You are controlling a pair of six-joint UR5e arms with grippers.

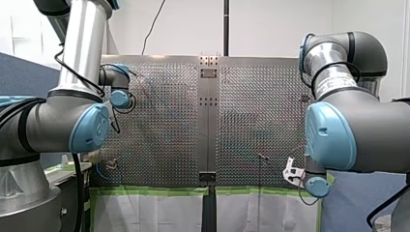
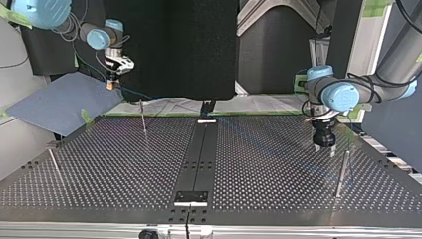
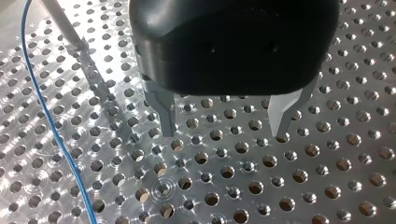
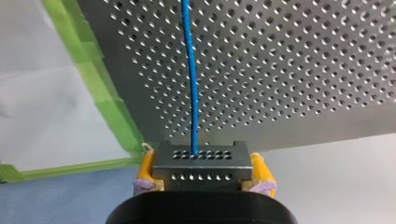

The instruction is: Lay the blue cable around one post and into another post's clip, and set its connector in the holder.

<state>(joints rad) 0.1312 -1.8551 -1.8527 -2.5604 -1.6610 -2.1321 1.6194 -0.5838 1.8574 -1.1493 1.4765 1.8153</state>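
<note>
In the right wrist view my right gripper (image 4: 203, 170), with yellow pads, is shut on a grey perforated connector block (image 4: 201, 159). The blue cable (image 4: 191, 84) runs from the block straight ahead over the table's edge. In the top view my right gripper (image 2: 112, 83) hangs above the table's far left corner. My left gripper (image 2: 324, 147) stands open just above the plate at the top view's right, near a thin post (image 2: 341, 172). In the left wrist view its metal fingers (image 3: 164, 114) hold nothing. Beside them lie the blue cable (image 3: 51, 126) and a post (image 3: 70, 32).
Two more thin posts (image 2: 143, 117) (image 2: 54, 167) stand in the top view's left half. A black strip (image 2: 201, 154) runs down the middle of the perforated table. Green tape (image 4: 100, 93) lines the table's edge. A blue-grey sheet (image 2: 59, 102) lies beyond the far left corner.
</note>
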